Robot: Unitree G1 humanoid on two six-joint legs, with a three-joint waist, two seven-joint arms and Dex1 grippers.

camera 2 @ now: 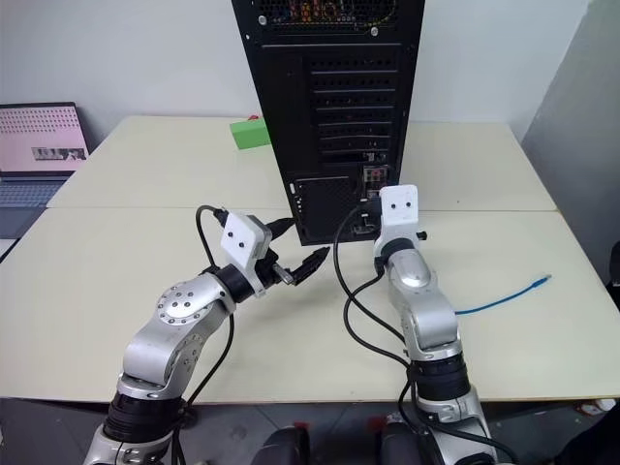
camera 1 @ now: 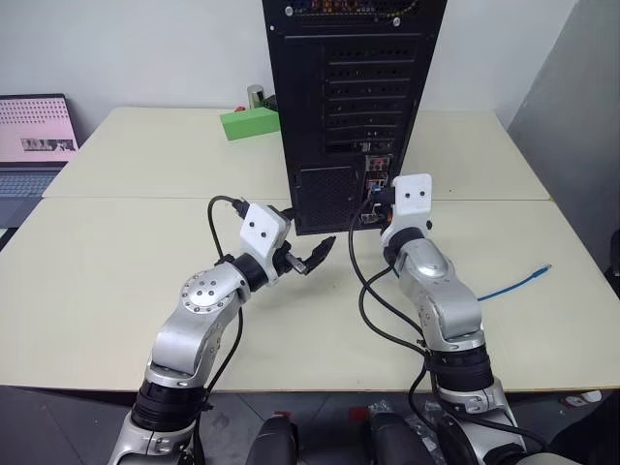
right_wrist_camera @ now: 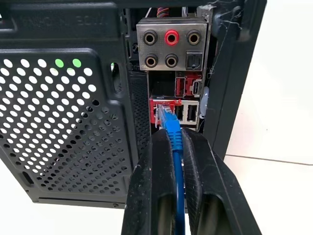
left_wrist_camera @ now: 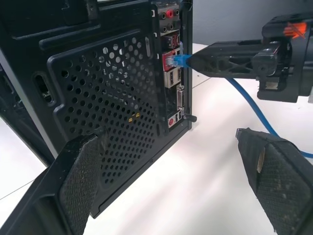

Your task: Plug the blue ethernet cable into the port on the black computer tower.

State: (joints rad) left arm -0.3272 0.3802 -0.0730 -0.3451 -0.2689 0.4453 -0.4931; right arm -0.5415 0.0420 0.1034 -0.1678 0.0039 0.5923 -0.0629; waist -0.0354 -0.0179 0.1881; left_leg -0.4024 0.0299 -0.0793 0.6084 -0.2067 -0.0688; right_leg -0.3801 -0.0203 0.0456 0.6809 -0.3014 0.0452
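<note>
the tower [camera 1: 354, 97] stands upright on the pale table [camera 1: 145, 281], rear face toward the robot, near the seam where two tabletops meet. the right gripper [right_wrist_camera: 176, 142] is clamped on the cable [right_wrist_camera: 174, 147] just behind its clear plug, holding it level against the strip of connectors low on the tower's rear. in the right wrist view the plug tip sits at the red-framed port [right_wrist_camera: 164, 110], beside two usb sockets and below the round audio jacks [right_wrist_camera: 170, 48]; whether it is fully seated cannot be told. the cable runs back between the two black fingers, and its far end [camera 1: 528, 279] lies loose on the table well to the right, ending in a small clear plug near the table edge.

the left gripper [camera 1: 308, 260] hovers just left of the tower's lower rear corner, fingers spread apart and empty, pointing toward the perforated vent panel [left_wrist_camera: 112, 98]. in the left wrist view its two pads [left_wrist_camera: 80, 181] frame that panel, with the right gripper reaching in from the side.

behind the tower, to its left, a green block [camera 1: 249, 123] rests on the table with a small metal cylinder [camera 1: 255, 95] just behind it. a laptop [camera 1: 34, 145] with a pink screen sits off the table's far left. black arm cables [camera 1: 373, 300] loop over the table between the two arms.
</note>
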